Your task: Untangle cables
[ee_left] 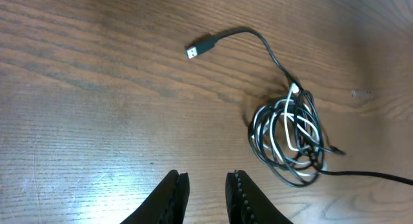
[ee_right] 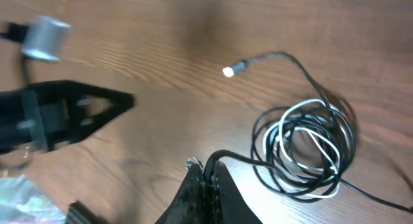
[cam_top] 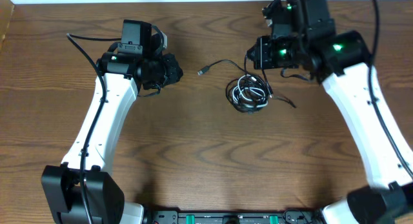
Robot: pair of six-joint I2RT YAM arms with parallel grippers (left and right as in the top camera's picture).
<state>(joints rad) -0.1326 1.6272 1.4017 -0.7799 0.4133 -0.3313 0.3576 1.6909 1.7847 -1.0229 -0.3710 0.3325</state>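
Early untangling: the right gripper (ee_right: 206, 171) pinches a strand of the cables (cam_top: 248, 93), coiled mid-table toward the far edge. The left gripper (ee_left: 205, 185), narrowly parted and empty, should next pin the coil.

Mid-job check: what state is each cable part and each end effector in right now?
Left end effector: slightly open, empty.
Right end effector: shut on the black strand.
Black strand: pinched at one point, running into the coil.
Cable bundle: coiled, black and white loops tangled, lying on the table.
USB plug: free, lying outside the coil.
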